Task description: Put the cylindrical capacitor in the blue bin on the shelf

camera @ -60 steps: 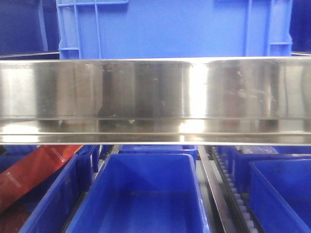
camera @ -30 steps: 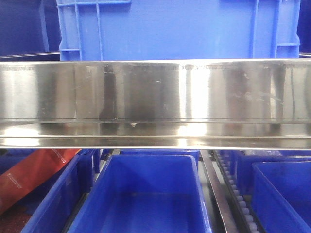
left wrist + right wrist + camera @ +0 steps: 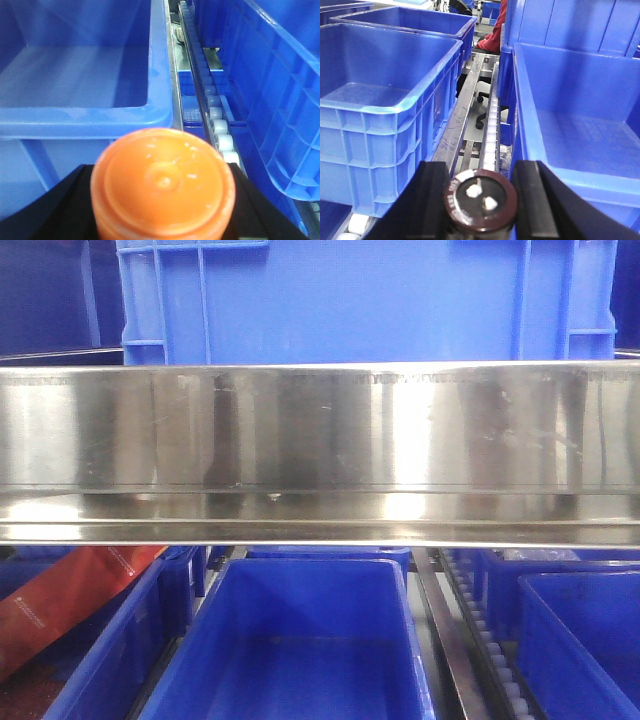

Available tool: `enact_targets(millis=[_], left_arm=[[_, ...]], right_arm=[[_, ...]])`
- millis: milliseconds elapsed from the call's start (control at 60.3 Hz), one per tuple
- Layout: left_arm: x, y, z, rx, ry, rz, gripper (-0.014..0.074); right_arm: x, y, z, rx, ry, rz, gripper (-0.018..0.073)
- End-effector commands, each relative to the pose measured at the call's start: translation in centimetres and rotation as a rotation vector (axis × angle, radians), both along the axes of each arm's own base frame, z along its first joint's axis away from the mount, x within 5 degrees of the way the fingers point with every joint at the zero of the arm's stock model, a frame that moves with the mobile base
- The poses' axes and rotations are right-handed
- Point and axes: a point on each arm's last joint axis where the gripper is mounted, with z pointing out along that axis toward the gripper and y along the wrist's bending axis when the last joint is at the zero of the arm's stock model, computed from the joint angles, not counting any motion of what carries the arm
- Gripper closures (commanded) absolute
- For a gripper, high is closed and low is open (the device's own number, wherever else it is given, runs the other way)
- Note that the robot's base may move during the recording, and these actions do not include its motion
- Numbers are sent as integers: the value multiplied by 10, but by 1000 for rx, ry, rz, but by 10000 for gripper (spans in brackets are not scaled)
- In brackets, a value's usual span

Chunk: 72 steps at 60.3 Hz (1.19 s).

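A dark brown cylindrical capacitor (image 3: 481,200) with two pale terminals on its end sits between the black fingers of my right gripper (image 3: 481,172), which is shut on it. It hangs over the roller track (image 3: 491,130), between a blue bin (image 3: 385,145) on the left and another blue bin (image 3: 522,115) on the right. My left gripper (image 3: 162,172) is shut on an orange round-topped cylinder (image 3: 162,182), just before the rim of a blue bin (image 3: 85,117). The shelf's shiny front rail (image 3: 320,440) spans the front view, where neither gripper shows.
A large blue crate (image 3: 360,300) stands above the rail. Below it are an open blue bin (image 3: 300,575), a bin with a red bag (image 3: 60,595) at left, and roller tracks (image 3: 490,640). A tall blue bin wall (image 3: 270,100) rises right of the left gripper.
The front view drew slightly closer to the shelf rail a second ago and has held still since. Nothing else differs.
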Motion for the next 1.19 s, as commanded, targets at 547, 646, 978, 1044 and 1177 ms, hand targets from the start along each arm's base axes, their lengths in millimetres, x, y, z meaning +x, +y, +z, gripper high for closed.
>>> enact_targets(millis=[547, 646, 978, 1044, 1177], left_arm=[[4, -5, 18, -23, -23, -41, 707], [16, -16, 42, 1, -38, -123, 707], [75, -97, 109, -20, -120, -434, 707], [95, -119, 108, -12, -105, -472, 707], [129, -159, 101, -6, -77, -526, 707]], right_arm=[[-1, -1, 5, -5, -40, -5, 721], [-1, -1, 5, -5, -40, -5, 721], [-1, -1, 5, -5, -40, -5, 721], [-1, -1, 5, -5, -40, -5, 721], [-1, -1, 5, -5, -40, -5, 721]])
